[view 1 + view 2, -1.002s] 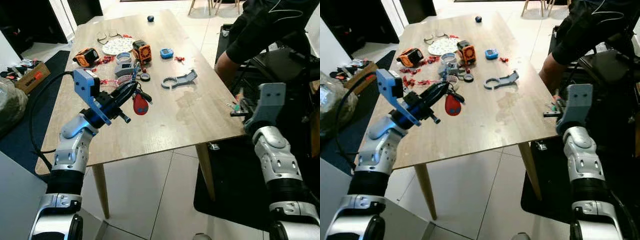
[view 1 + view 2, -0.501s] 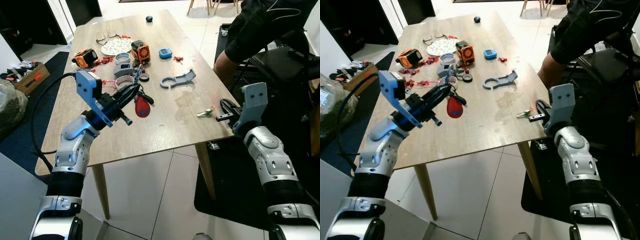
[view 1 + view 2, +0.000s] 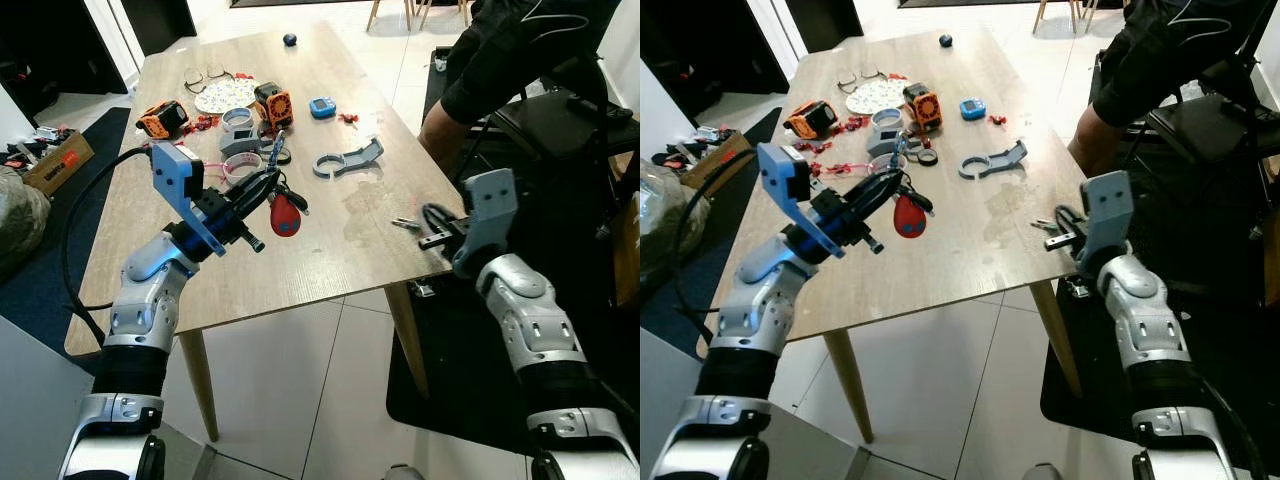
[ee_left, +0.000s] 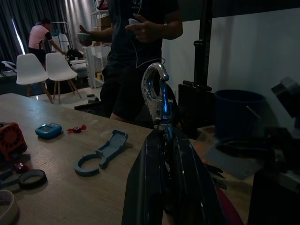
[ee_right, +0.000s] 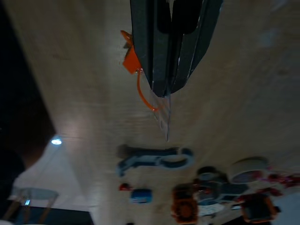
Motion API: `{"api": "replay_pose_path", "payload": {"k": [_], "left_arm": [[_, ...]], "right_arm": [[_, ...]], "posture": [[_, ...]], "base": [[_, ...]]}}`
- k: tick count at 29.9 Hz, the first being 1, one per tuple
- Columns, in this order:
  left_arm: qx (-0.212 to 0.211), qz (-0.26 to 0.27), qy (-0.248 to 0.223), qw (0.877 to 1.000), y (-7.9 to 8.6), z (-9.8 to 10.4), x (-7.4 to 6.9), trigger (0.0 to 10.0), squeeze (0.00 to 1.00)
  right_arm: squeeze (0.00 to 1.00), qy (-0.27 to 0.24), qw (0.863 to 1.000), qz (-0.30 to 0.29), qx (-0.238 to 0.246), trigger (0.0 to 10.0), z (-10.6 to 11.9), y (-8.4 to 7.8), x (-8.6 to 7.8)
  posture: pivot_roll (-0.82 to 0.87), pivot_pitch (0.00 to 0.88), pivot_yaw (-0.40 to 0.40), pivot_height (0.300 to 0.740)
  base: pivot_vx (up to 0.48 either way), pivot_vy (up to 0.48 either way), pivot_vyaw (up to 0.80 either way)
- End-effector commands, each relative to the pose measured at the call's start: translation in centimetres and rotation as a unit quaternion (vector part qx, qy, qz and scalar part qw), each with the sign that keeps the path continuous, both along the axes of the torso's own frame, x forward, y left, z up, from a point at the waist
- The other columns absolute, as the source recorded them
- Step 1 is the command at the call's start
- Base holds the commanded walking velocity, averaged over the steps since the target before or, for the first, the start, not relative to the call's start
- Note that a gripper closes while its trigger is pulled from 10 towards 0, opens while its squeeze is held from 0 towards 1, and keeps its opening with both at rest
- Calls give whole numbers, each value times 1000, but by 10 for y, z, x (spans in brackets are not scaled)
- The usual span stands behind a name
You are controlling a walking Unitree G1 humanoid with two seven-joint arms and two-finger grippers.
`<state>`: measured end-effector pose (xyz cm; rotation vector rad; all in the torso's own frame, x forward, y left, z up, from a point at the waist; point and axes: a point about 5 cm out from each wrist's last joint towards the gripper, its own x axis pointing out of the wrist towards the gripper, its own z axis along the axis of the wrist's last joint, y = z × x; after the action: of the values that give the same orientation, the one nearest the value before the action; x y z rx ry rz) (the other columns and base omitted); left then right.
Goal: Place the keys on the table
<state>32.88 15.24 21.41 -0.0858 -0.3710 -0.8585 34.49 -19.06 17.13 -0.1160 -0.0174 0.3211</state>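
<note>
no readable text, no legible label, brand, number or sign on the objects spread over the surface, printing on the cardboard box on the floor too small and blurred to read

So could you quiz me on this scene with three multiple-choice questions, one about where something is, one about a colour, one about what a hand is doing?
1. Where does the right hand sit?
A. over the table's right edge
B. over the floor by the boxes
C. above the white plate

2. What colour is the tag hanging from the left hand?
A. green
B. red
C. yellow

3. What state is the left hand in?
A. open, nothing held
B. shut on the key bunch
C. resting flat on the table

Answers:
1 A, the head views put it at the right edge of the table.
2 B, the teardrop tag is plainly red.
3 B, the left wrist view shows its fingers closed below the silver clip of the key bunch, held above the wood.
</note>
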Motion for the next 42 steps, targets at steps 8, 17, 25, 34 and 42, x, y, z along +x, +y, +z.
{"api": "replay_pose_path", "payload": {"k": [8,17,25,34,42], "left_arm": [[2,-2,-1,1000,1,1,-1,10000,0],[2,-2,-3,1000,2,2,-1,10000,0],[4,-3,-5,1000,2,3,-1,10000,0],[3,-5,-7,1000,1,4,-1,10000,0],[3,-8,-8,1000,0,3,-1,10000,0]], "right_arm": [[0,7,999,37,-14,10000,-1,26,6],[518,11,999,30,-18,10000,-1,29,9],[298,2,1000,-10,-18,10000,2,16,13],[0,-5,995,-100,-27,10000,5,-9,17],[0,-5,985,-166,-40,10000,6,-30,18]], "posture": [[-145,93,136,740],[-147,91,139,740],[-147,86,138,740],[-147,79,141,740],[-148,78,142,740]], "base": [[0,0,0],[0,0,0],[0,0,0],[0,0,0],[0,0,0]]}}
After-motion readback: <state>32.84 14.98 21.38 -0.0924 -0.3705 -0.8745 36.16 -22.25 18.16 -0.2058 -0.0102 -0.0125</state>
